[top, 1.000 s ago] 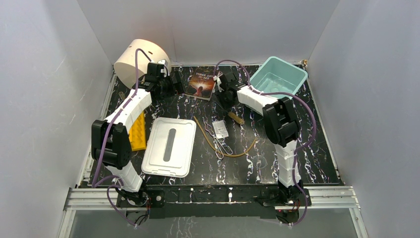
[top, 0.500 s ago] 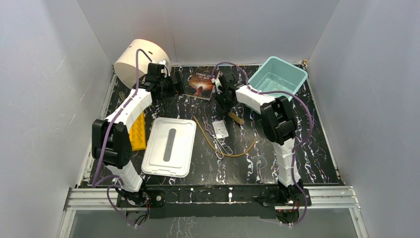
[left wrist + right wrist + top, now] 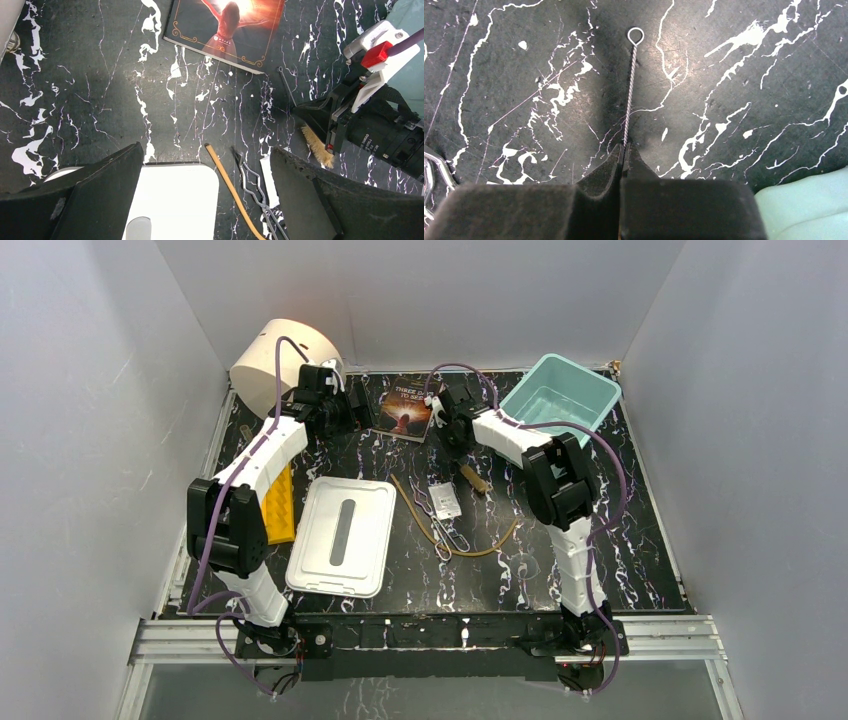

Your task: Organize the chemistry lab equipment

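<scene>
Since a second ago the right tool has pinched shut on the thin twisted-wire stem of the brown brush (looped end flat on the tabletop, beside the book). Its bristles are short and tan. The left tool hangs wide open.

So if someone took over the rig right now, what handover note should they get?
Left tool: open, hovering by the book, holding nothing.
Right tool: shut on the brown brush's wire handle, not yet lifted off the table.
Metal tongs, white packet, tan tubing: loose mid-table, right of the white lid.
Done: nothing; teal bin looks empty.
Left: lift the brush, then the rest, probably into the bin.
</scene>
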